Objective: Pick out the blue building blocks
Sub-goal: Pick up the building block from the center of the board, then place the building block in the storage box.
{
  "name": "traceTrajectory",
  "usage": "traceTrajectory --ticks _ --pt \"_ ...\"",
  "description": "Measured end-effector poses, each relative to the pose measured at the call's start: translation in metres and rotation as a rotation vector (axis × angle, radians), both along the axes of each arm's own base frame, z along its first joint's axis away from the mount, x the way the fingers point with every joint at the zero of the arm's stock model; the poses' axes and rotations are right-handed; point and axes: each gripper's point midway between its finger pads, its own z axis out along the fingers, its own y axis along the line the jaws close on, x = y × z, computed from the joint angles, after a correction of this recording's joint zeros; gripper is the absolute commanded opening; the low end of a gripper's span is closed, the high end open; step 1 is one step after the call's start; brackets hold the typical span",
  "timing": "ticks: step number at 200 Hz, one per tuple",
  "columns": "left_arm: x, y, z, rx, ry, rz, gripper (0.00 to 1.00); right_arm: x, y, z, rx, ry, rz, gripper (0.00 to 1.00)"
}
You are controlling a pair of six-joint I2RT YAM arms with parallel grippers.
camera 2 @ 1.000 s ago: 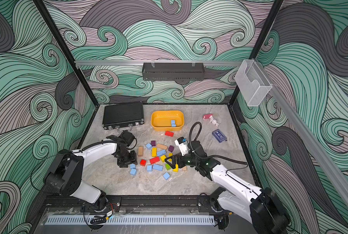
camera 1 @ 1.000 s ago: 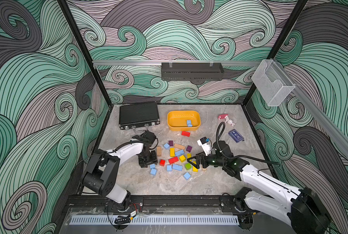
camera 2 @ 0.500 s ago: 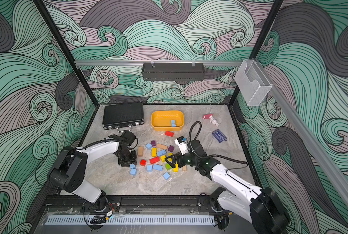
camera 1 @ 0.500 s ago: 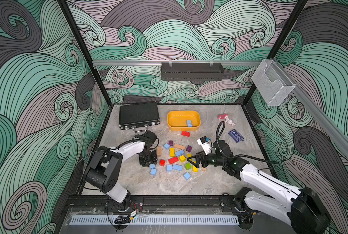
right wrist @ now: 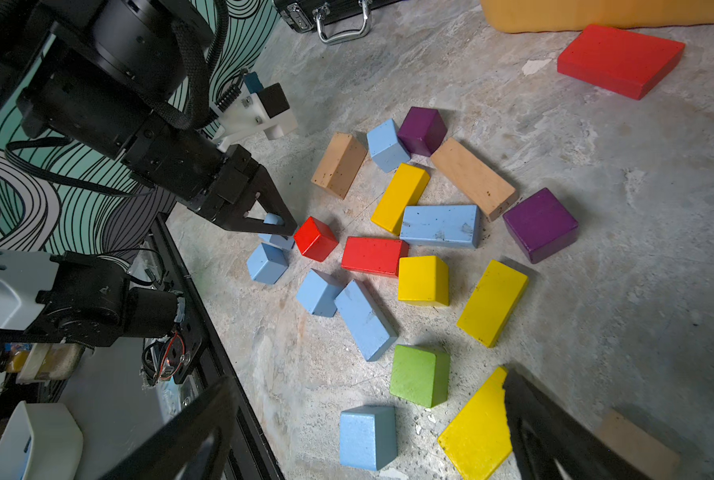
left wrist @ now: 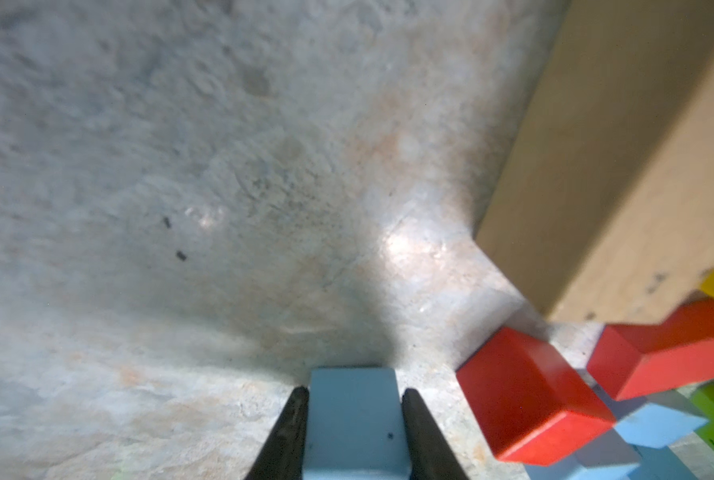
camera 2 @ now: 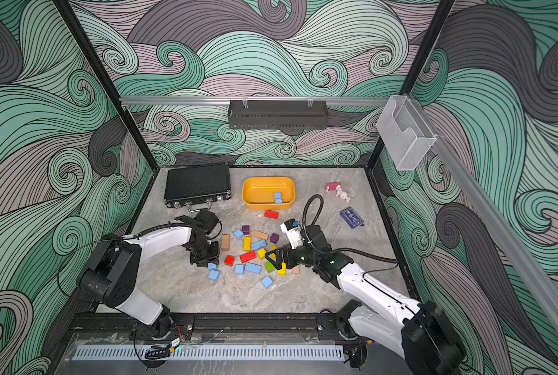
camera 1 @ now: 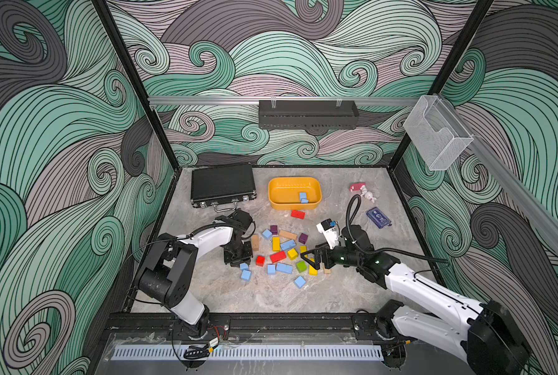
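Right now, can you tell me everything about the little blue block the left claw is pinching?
The little blue block is a small, matte light-blue cube, maybe painted wood, with a dark speck. The left gripper is shut on it, a black finger pressed on each side. It sits low at the table, at the pile's left edge, close to a red cube and another blue cube. It is not lifted yet.
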Motion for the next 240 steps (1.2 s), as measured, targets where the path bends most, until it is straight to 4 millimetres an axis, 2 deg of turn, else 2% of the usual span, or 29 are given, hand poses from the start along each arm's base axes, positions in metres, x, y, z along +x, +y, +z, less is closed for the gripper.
traceTrajectory --ticks 36,64,88,117,161,207,240 --pt "0.003 0.001 0.002 0.009 -0.008 0.000 0.19 0.000 0.000 0.001 -0.002 -0.003 -0.001 1.00" --pt "0.012 0.002 0.011 0.027 -0.040 -0.011 0.00 0.003 0.001 0.012 0.006 -0.019 -0.004 1.00" --pt "0.024 0.002 0.026 0.038 -0.093 -0.025 0.00 0.008 0.001 0.030 0.017 -0.052 -0.019 1.00" --pt "0.046 -0.003 0.061 0.015 -0.207 -0.059 0.00 0.013 -0.001 0.056 0.030 -0.092 -0.041 0.99" --pt "0.084 -0.018 0.129 -0.040 -0.418 -0.145 0.00 0.025 -0.010 0.086 0.029 -0.118 -0.088 0.99" --pt "0.111 -0.030 0.180 -0.067 -0.585 -0.233 0.00 0.043 -0.027 0.096 -0.005 -0.081 -0.165 1.00" --pt "0.130 -0.039 0.201 -0.085 -0.684 -0.268 0.00 0.055 -0.038 0.092 -0.041 -0.033 -0.211 1.00"
